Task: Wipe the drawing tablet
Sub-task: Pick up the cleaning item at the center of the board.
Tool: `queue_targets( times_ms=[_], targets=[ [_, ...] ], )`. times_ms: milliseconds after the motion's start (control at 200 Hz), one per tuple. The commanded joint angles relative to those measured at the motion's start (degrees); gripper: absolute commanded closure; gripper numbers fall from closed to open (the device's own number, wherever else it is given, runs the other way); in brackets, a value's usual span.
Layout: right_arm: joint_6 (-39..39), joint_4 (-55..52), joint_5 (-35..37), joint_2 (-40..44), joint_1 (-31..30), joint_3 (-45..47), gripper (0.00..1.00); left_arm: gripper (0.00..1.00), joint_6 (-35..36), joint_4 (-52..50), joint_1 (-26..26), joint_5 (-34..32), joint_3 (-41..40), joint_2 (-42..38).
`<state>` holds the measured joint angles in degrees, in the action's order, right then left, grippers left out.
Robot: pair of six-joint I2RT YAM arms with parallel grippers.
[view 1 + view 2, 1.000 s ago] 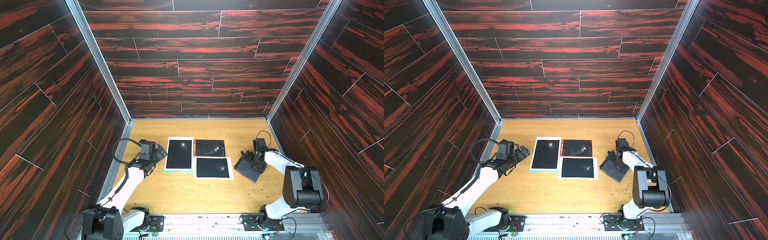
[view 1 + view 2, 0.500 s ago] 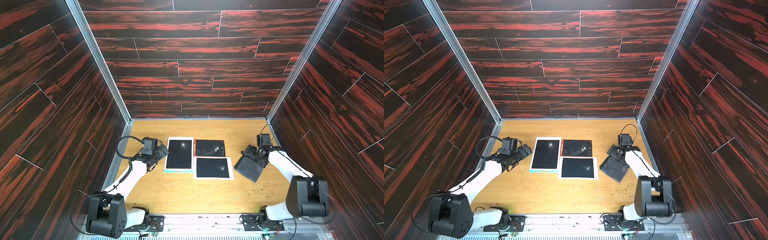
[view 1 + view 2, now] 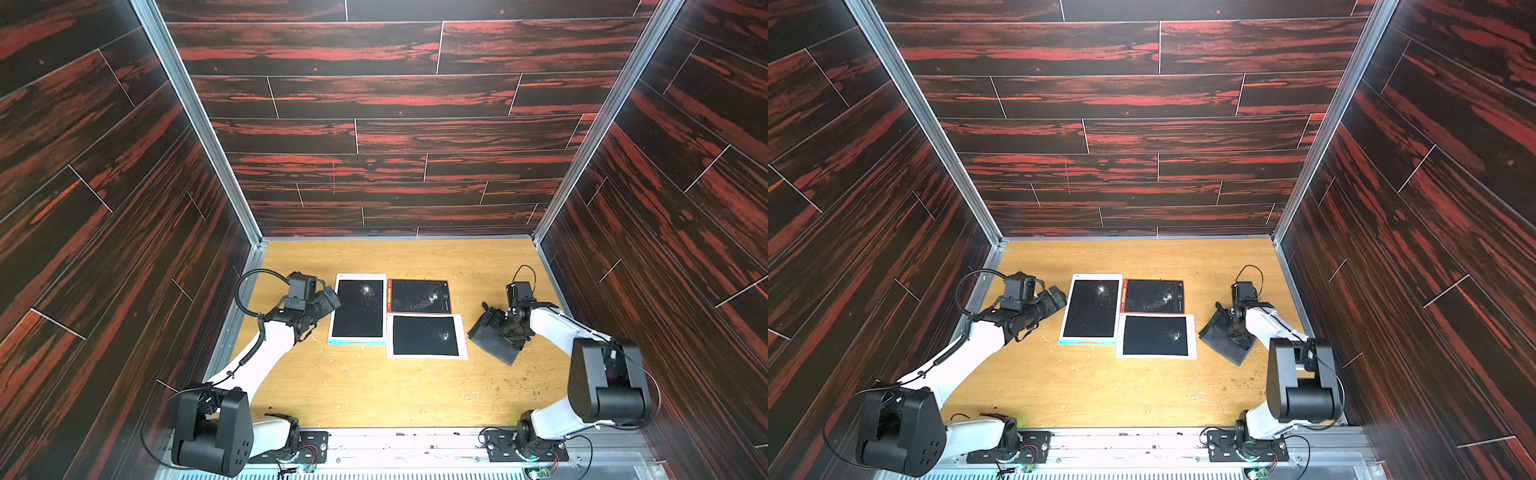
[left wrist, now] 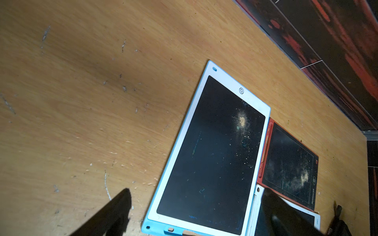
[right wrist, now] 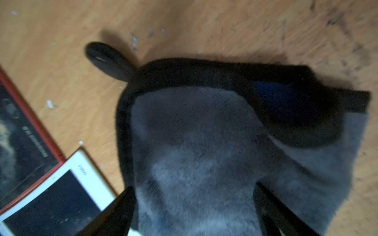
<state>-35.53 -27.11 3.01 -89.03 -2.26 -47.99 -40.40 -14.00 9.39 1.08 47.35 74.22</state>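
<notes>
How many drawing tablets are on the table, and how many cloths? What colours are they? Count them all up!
Drawing tablets: 3 (blue-edged tablet, red tablet, white tablet)
Cloths: 1 (grey cloth)
Total: 4

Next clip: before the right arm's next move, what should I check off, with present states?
1. Grey black-trimmed cloth lies between the fingers of the right gripper: ok.
2. Jaws closed on cloth: not ok, wide apart.
3. Left gripper open, empty: ok.
4. Blue-edged white tablet, red-framed tablet, white-framed tablet flat on wooden table: ok.
5. Screens clean: not ok, dusty.
</notes>
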Motion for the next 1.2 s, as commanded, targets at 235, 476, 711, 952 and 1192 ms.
queue_targets(
  times_ms=[235, 476, 711, 952, 1192],
  targets=[
    [-1.9, -0.4, 1.1, -4.9, -0.2, 0.5, 0.08, 0.0, 1.6, 0.4, 0.3, 2.2, -0.7, 0.0],
    [-2.4, -0.9, 1.2, -5.2, -0.3, 0.9, 0.08, 0.0, 1.6, 0.0, 0.3, 2.9, -0.9, 0.1],
    [-0.6, -4.0, 3.4, -1.0, -0.3, -1.2, 0.08, 0.0, 1.4, 0.5, 0.4, 3.2, -1.5, 0.0],
    [0.6, -7.4, 5.5, 1.7, -0.3, -3.7, 0.07, 0.0, 1.1, 1.1, 0.3, 3.9, -1.0, 0.3],
    [0.0, -5.9, 6.4, -0.4, -0.3, -1.0, 0.06, 0.0, 1.1, 0.9, 0.3, 4.0, -1.0, 0.1]
  ],
)
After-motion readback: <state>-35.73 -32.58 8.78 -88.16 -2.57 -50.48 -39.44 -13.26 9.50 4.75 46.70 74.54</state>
